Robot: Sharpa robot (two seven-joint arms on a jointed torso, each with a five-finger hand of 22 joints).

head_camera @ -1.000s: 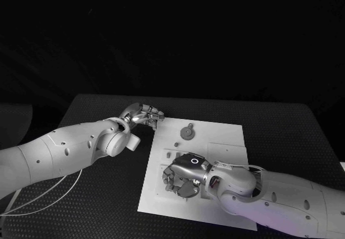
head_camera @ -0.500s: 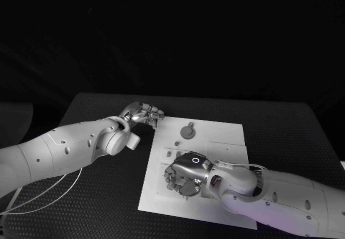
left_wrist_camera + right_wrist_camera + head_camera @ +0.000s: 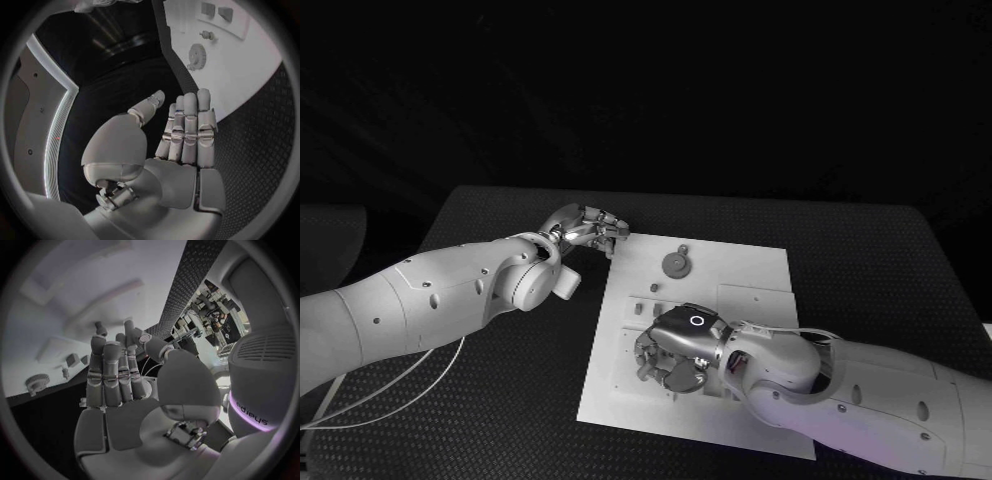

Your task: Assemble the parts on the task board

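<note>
The white task board lies mid-table. A round gear part sits near its far edge, with small parts just nearer. My right hand hovers over the board's near left portion, fingers pointing down at it; the right wrist view shows the hand with fingers curled towards the thumb and nothing in the palm, above the board and gear. My left hand stays off the board's far left corner. The left wrist view shows this hand flat and empty, with the gear beyond it.
Black textured table surrounds the board on all sides. White cables trail from my left arm over the table's left part. Raised blocks stand on the board nearer to me than the gear.
My right hand has shifted very slightly to the right over the board. The left hand and the parts have not moved.
</note>
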